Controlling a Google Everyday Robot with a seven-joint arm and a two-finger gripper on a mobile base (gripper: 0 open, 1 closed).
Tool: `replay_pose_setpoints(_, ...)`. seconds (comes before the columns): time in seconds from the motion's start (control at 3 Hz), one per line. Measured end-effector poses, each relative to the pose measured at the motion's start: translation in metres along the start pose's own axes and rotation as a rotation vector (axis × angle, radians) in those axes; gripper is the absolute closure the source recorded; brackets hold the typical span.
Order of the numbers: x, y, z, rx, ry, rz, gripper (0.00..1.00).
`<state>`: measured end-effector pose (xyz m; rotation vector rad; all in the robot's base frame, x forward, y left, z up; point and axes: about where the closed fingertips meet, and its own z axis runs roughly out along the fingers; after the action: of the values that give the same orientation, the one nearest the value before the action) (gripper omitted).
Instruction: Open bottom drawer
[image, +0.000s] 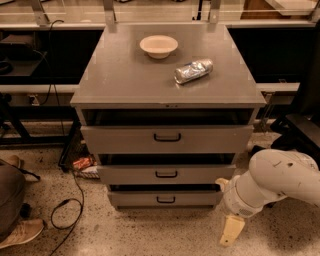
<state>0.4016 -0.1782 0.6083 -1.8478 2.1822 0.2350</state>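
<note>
The bottom drawer (165, 198) is the lowest of three grey drawers in the cabinet (125, 80). It has a shallow front and a small black bar handle (165, 200). Its front stands close to the cabinet, with a dark gap above it. The middle drawer (166, 174) and the taller top drawer (167, 138) sit above it. My gripper (231, 229) hangs low near the floor, just right of the bottom drawer's right end and apart from the handle. The white arm (277, 180) reaches in from the right.
A cream bowl (158, 46) and a silver drink can lie on the cabinet top. A black cable (65, 210), a shoe (20, 232) and a snack wrapper (82, 163) lie on the floor at left. Black equipment (300, 130) stands at right.
</note>
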Motion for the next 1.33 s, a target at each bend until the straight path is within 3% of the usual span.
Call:
replay_pose_setpoints(0.33, 0.028, -0.004, 0.037, -0.006, 0.054, 0.03, 0.0)
replay_pose_setpoints(0.67, 0.06, -0.01, 0.091, -0.011, 0.064, 0.069, 0.0)
replay_pose_setpoints(1.0, 0.09, -0.012, 0.156, -0.039, 0.03, 0.108, 0.0)
replay_pose_setpoints(1.33, 0.09, -0.013, 0.156, -0.037, 0.03, 0.108, 0.0)
